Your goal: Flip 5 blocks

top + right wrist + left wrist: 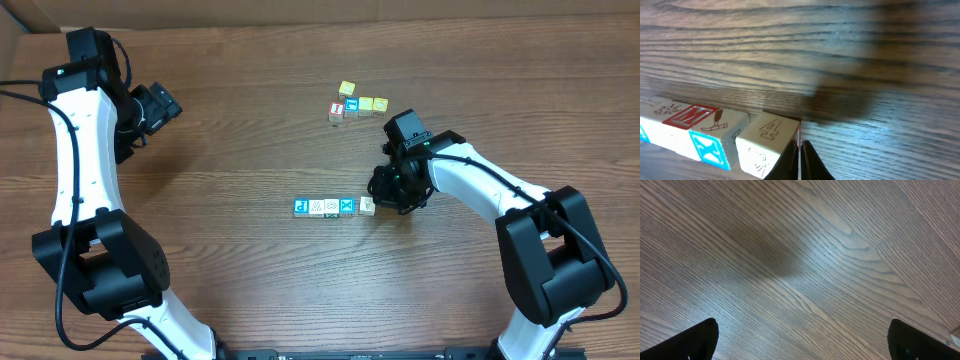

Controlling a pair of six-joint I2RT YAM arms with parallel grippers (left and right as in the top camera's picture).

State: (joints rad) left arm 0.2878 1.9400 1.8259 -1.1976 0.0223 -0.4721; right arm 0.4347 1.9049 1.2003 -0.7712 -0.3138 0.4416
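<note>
Overhead, my right gripper (379, 199) blocks my view of the gap beside the 4 block (367, 205), last in the row of blocks (325, 207). The right wrist camera shows that 4 clearly, and the jaws pinched fully together, gripping nothing. The tips sit just right of the 4 block's corner.

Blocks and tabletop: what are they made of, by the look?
Blocks: likely wood, with pale matt faces, printed or stamped letters and pictures, and slightly rounded edges. Tabletop: brown wood grain with a soft sheen; solid wood, veneer or laminate cannot be told.
</note>
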